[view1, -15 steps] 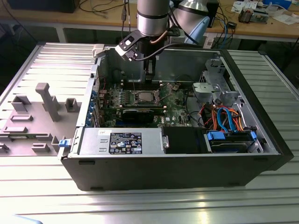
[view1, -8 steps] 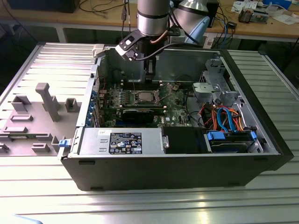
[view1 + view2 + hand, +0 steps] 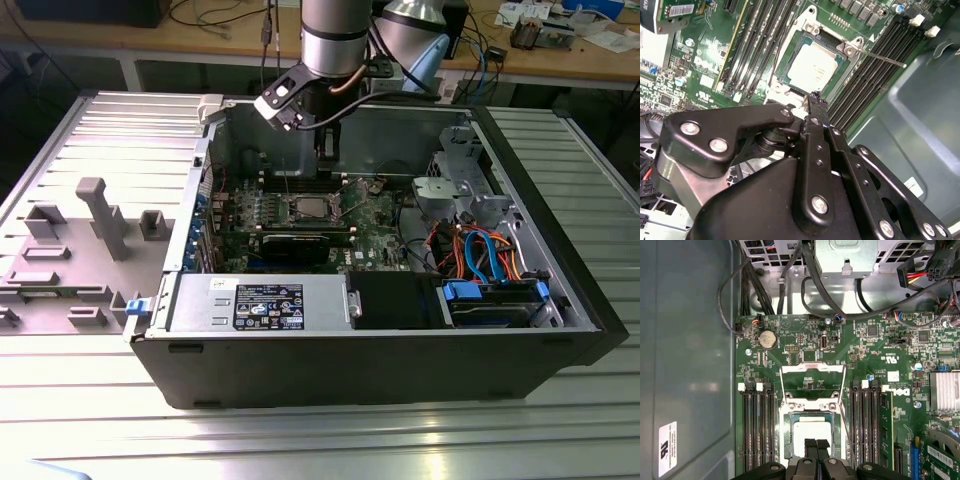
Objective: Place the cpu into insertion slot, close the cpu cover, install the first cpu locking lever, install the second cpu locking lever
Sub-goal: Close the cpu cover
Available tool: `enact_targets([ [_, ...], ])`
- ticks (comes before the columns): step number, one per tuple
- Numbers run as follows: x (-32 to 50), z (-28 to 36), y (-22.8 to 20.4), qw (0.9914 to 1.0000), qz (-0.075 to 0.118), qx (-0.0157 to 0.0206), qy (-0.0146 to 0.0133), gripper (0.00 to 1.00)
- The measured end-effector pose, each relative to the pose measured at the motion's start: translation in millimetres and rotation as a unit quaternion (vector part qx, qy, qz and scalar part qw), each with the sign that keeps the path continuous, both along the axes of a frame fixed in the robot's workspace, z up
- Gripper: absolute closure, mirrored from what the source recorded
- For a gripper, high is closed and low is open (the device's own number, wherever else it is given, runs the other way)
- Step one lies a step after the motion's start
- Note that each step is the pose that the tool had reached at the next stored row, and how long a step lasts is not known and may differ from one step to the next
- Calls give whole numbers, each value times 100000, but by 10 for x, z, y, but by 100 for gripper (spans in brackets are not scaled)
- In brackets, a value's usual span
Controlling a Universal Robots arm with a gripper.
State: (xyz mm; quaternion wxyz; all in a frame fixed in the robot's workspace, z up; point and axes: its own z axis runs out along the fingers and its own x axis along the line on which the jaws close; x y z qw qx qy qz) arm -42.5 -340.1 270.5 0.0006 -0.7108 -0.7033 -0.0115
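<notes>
Neatly within insertion slot edges, cpu

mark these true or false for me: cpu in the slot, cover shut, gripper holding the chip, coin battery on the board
1. The cpu sits in the insertion slot. True.
2. The cpu cover is closed over the chip. False: it is swung open, and the green board shows through its window.
3. The gripper is holding the cpu. False: its jaws are shut on nothing, close over the seated chip.
4. A round coin battery sits on the motherboard. True.
</notes>
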Motion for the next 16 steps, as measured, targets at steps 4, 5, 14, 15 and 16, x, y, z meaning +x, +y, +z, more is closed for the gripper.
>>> enact_targets([
  [4,6,0,0,100000,-6,-2,1,89],
  [5,6,0,0,100000,-4,-2,2,89],
  [14,25,0,1,100000,20,-4,4,89],
  [15,31,0,1,100000,65,-4,2,89],
  [16,41,0,1,100000,90,2,2,89],
])
